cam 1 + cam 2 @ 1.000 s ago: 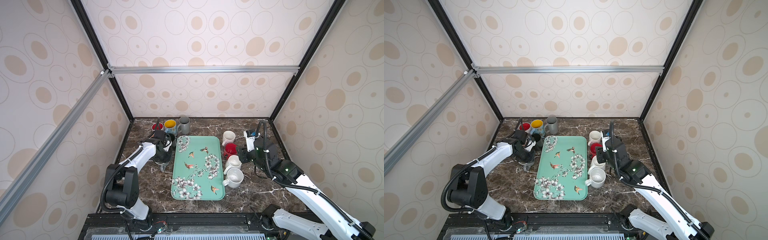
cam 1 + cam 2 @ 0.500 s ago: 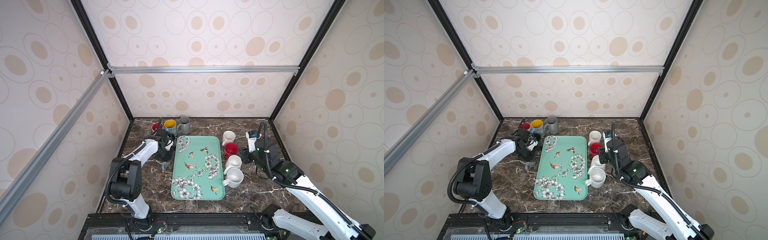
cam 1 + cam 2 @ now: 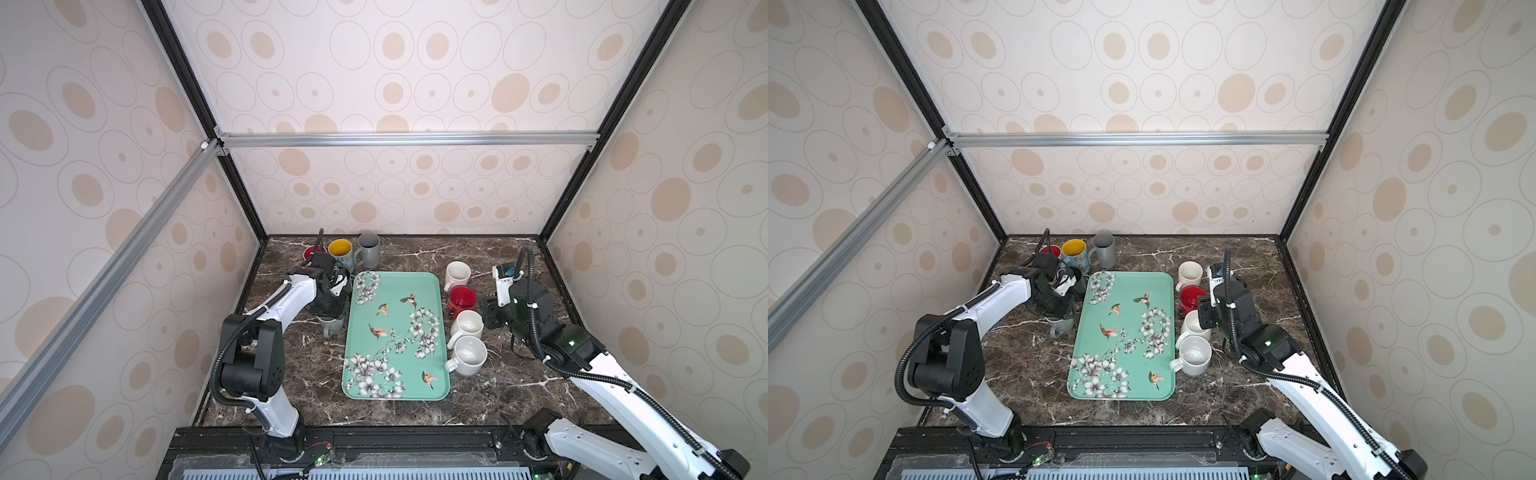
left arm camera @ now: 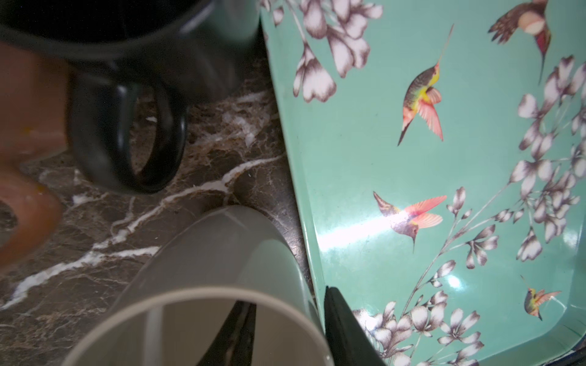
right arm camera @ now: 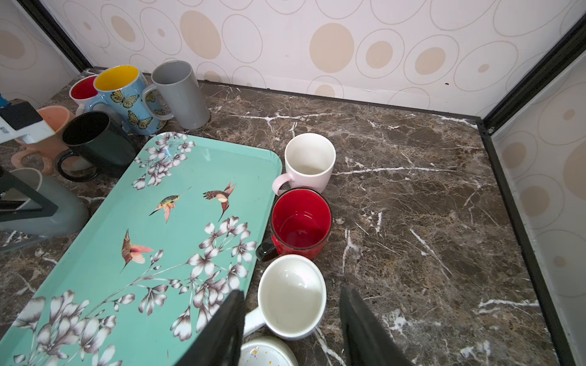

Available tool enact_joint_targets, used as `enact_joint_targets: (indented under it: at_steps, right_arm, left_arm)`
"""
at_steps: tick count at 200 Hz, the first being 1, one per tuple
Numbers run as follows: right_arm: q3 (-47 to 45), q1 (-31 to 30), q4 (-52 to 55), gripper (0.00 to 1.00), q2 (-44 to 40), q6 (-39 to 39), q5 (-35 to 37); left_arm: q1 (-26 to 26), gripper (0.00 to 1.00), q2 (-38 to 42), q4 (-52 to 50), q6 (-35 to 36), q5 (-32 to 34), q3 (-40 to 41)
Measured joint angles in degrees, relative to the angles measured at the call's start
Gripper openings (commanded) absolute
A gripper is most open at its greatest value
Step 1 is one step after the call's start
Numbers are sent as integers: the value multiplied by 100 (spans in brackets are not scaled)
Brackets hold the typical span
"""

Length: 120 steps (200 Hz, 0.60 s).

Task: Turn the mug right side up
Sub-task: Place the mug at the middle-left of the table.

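The grey-green mug [image 3: 330, 325] [image 3: 1061, 325] stands upright on the marble, mouth up, just left of the teal tray [image 3: 390, 282]. My left gripper [image 3: 332, 308] points down over it. In the left wrist view the left gripper [image 4: 287, 296] is open and straddles the wall of the mug [image 4: 222, 253]: one finger is inside, clear of the wall, and the other is outside, close to it. My right gripper [image 5: 291, 291] [image 3: 489, 311] hangs open above a white mug [image 5: 291, 298] and holds nothing.
A black mug [image 4: 126, 31] and a peach mug [image 4: 25, 111] stand close behind the grey-green one. A red-lined mug [image 3: 311, 251], a butterfly mug [image 3: 340, 249] and a tall grey mug [image 3: 368, 251] line the back. White mugs [image 3: 457, 274] [image 3: 467, 355] and a red mug [image 3: 461, 299] stand right of the tray.
My left gripper's jaws have parted from the mug's wall, and the mug stays upright beside the tray. The right arm has barely moved.
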<state>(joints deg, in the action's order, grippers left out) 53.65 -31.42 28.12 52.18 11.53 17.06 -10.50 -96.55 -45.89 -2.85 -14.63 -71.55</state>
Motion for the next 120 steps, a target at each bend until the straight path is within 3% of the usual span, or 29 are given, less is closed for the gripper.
enact_joint_targets:
  at_steps: [76, 120]
  right_arm:
    - [-208, 79, -74, 53, -42, 31, 186]
    - [-404, 254, -195, 65, -179, 103, 393]
  left_arm:
    - [-11, 50, 52, -376, 111, 284, -798]
    - [-11, 63, 415, -649, 210, 645, -1320]
